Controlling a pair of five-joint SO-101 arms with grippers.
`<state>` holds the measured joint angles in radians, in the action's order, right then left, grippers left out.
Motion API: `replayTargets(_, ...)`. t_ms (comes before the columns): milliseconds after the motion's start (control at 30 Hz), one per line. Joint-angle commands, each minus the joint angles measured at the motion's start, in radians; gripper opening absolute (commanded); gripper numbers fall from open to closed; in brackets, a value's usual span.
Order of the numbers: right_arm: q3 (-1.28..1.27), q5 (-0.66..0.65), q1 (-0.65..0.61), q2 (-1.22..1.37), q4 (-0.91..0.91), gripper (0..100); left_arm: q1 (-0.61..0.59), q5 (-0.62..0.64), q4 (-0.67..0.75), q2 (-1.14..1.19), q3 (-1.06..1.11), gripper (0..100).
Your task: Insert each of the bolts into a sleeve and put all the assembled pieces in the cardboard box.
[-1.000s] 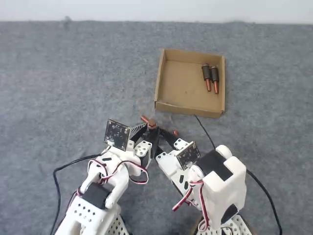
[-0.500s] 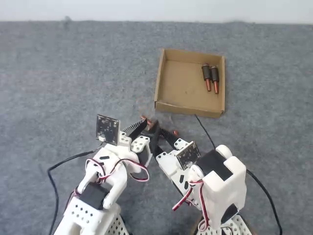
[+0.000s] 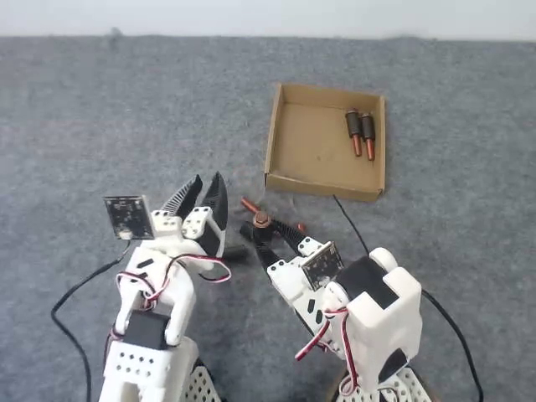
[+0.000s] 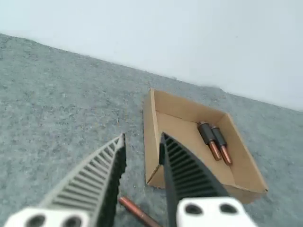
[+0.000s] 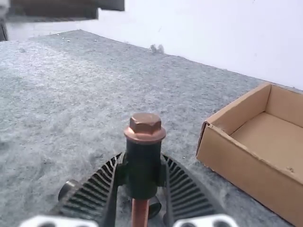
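My right gripper [image 3: 266,230] [image 5: 142,163] is shut on a black sleeve [image 5: 142,170] held upright, and a copper bolt [image 3: 261,219] [image 5: 144,128] sits in it with its hex head on top. My left gripper [image 3: 208,177] [image 4: 143,138] hangs open and holds nothing, to the left of the right gripper. A loose copper bolt [image 3: 249,203] [image 4: 135,212] lies on the carpet between the two grippers. A spare black sleeve [image 5: 69,189] also lies on the carpet by the right gripper. The cardboard box [image 3: 280,142] [image 4: 150,137] [image 5: 246,156] holds two assembled pieces [image 3: 361,131] [image 4: 215,143].
Grey carpet [image 3: 126,117] covers the table, with free room to the left and behind the box. A black cable [image 3: 352,222] runs from the right arm toward the box's near wall. A white wall [image 4: 189,38] bounds the far side.
My left gripper has let go of the bolt head and drawn back to the left, away from the right gripper. The right gripper has kept still with the sleeve and bolt.
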<state>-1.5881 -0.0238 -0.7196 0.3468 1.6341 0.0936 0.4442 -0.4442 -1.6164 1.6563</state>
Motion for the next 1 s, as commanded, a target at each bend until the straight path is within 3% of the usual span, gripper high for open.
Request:
replayTargets(0,0.011,-0.014,0.021,-0.008,0.024,0.6,-0.012,0.003,0.101,-0.026,0.033,11)
replayTargets(167,0.008,-0.014,0.021,-0.008,0.024,0.6,-0.012,0.003,0.06,-0.026,0.036,11)
replayTargets(700,-0.015,-0.014,0.021,-0.012,0.033,0.6,-0.014,-0.034,-0.305,-0.026,0.036,11)
replayTargets(800,-0.015,-0.014,0.021,-0.012,0.033,0.6,-0.075,-0.112,-0.325,-0.026,0.036,11)
replayTargets(967,-0.037,-0.014,0.028,-0.051,0.033,0.6,-0.175,-0.126,-0.33,-0.025,0.036,9)
